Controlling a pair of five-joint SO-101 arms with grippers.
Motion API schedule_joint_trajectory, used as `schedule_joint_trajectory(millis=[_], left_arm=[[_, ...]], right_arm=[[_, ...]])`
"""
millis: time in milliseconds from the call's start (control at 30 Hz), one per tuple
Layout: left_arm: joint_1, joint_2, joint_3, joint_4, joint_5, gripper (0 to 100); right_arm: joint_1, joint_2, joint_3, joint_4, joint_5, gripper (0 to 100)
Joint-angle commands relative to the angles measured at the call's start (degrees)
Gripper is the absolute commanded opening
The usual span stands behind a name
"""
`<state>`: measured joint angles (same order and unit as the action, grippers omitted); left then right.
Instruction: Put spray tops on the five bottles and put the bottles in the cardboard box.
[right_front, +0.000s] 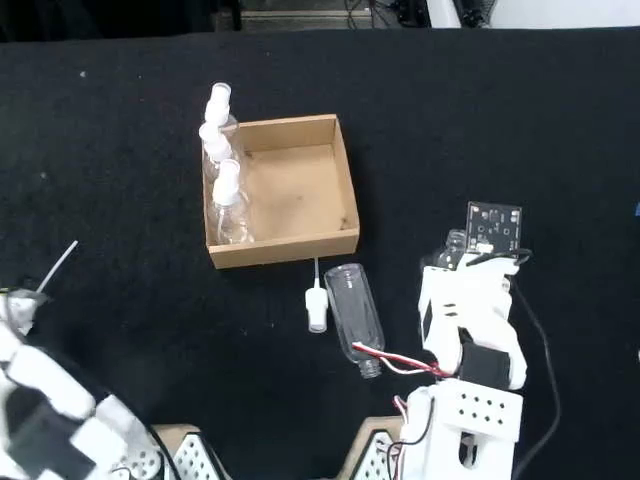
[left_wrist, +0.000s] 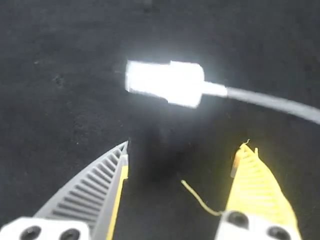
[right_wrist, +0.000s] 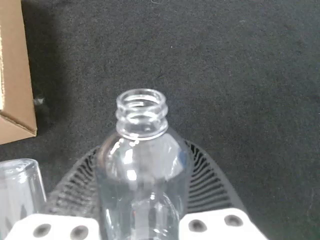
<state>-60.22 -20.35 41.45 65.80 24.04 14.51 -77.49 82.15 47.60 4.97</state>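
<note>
Cardboard box (right_front: 285, 250): three capped bottles (right_front: 222, 175) stand inside in a row against one side wall. Just outside the box's near wall a topless bottle (right_front: 355, 318) lies on its side with a loose spray top (right_front: 317, 305) just beside it. Right gripper (right_wrist: 145, 150) is clamped around the body of an open-necked bottle (right_wrist: 140, 165), held neck up near the box's near corner on the side away from the capped row. Left gripper (left_wrist: 185, 146) has its jaws spread and empty, over a second spray top (left_wrist: 165, 82) that lies on the black table (right_front: 120, 150), well apart from the box.
</note>
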Motion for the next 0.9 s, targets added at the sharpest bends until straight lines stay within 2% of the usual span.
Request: schedule_joint_trajectory(millis=[0,67,267,600,867], left_arm=[[-1.27,8.53,-13.14,2.81,16.44,31],[-1.27,10.11,-16.4,4.04,19.6,31],[0.75,11.16,-16.57,5.54,19.78,31],[0.75,11.16,-5.49,-11.69,21.27,32],[0.84,11.16,-2.15,-13.54,23.03,31]], right_arm=[[0.62,-1.8,-1.27,-1.32,-0.35,1.1],[0.62,-1.8,-1.27,-1.32,-0.35,1.1],[0.62,-1.8,-1.27,-1.32,-0.35,1.1],[0.62,-1.8,-1.19,-1.32,-0.35,1.1],[0.62,-1.8,-1.19,-1.32,-0.35,1.1]])
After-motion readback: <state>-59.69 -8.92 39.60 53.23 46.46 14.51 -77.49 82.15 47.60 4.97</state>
